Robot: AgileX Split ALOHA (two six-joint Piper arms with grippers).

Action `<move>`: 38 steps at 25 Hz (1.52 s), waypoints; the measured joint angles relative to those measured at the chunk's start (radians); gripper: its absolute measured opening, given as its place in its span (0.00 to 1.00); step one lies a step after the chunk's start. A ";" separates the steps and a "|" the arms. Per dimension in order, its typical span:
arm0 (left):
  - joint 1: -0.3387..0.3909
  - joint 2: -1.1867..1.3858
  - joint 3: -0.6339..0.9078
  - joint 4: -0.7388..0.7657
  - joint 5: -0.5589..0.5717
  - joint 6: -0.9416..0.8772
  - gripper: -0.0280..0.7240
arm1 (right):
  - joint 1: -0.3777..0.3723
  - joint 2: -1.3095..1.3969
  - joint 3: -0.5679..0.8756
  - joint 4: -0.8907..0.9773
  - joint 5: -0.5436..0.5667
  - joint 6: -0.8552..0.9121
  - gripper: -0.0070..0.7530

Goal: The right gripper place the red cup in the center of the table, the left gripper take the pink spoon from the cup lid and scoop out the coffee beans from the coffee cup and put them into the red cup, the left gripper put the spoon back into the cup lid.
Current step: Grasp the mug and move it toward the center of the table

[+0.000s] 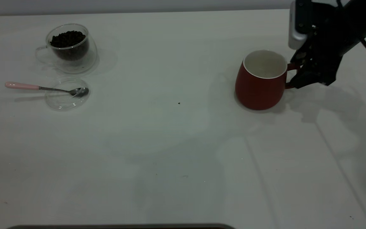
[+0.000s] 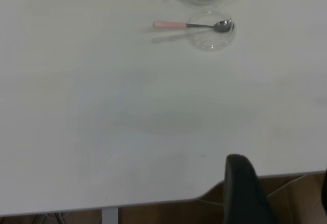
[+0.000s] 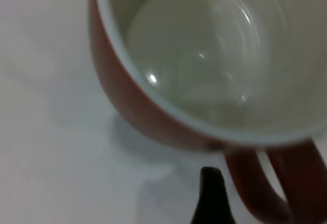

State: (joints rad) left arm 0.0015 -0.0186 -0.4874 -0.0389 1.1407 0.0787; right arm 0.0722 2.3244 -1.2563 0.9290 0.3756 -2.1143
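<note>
The red cup (image 1: 260, 83) stands upright at the right side of the table (image 1: 170, 143), well apart from the middle, and its white inside is empty. Its handle points toward the right gripper (image 1: 292, 78), whose dark fingers are at the handle. One finger (image 3: 212, 196) shows just beside the loop in the right wrist view, but the pincer is not yet closed on it.

Far to the left is the coffee cup (image 1: 70, 47), full of coffee beans (image 1: 67, 38). Just in front of it lies the cup lid (image 1: 67, 93), with the pink spoon (image 1: 46, 88) resting in it, the bowl inside and the handle sticking out over the rim. The left gripper (image 2: 245, 193) waits at the table edge, far from the spoon; it is partly open.

I judge this is the first step. Next, the handle needs a firm hold, then the cup must be carried to the centre without tilting.
</note>
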 joint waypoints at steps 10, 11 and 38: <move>0.000 0.000 0.000 0.000 0.000 0.001 0.60 | 0.157 0.099 -0.105 0.187 0.000 -0.001 0.79; 0.000 0.000 0.000 0.000 0.000 0.001 0.60 | 0.176 0.106 -0.120 0.208 0.000 -0.001 0.79; 0.000 0.000 0.000 0.000 0.000 0.001 0.60 | 0.247 -0.410 0.100 0.079 0.342 0.990 0.79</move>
State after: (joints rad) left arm 0.0015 -0.0186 -0.4874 -0.0389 1.1407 0.0800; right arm 0.3188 1.9139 -1.1561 1.0084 0.7172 -1.1241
